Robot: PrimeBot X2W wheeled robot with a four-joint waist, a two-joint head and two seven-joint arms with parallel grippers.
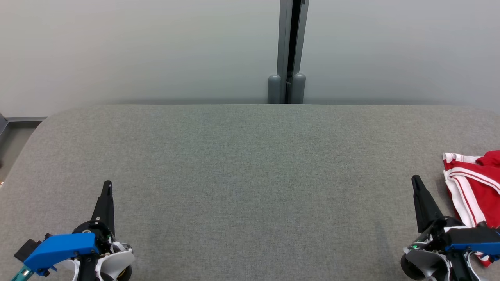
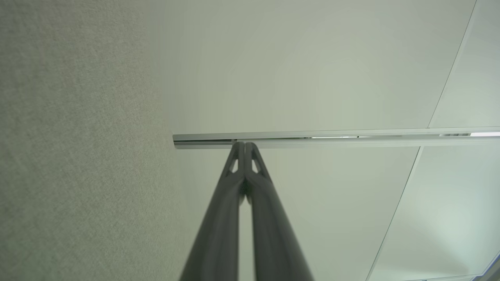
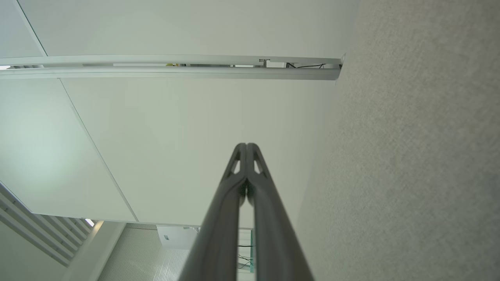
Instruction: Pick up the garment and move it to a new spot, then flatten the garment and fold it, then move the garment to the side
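The garment [image 1: 474,185], red with white stripes, lies bunched at the far right edge of the grey padded table [image 1: 250,175] in the head view, partly cut off by the picture's edge. My right gripper [image 1: 416,180] stands shut just left of it, not touching it, fingers pointing away from me. At the lower left, my left gripper [image 1: 108,185] is shut too, far from the garment. Each wrist view shows its own gripper with tips pressed together, the left gripper [image 2: 245,144] and the right gripper [image 3: 246,145], with nothing between them.
A pale wall runs behind the table, with a grey vertical post [image 1: 291,50] at its middle. The table's rounded left corner [image 1: 43,121] drops off to a lower ledge. The wrist views look along the wall panels and the table's fabric [image 3: 410,175].
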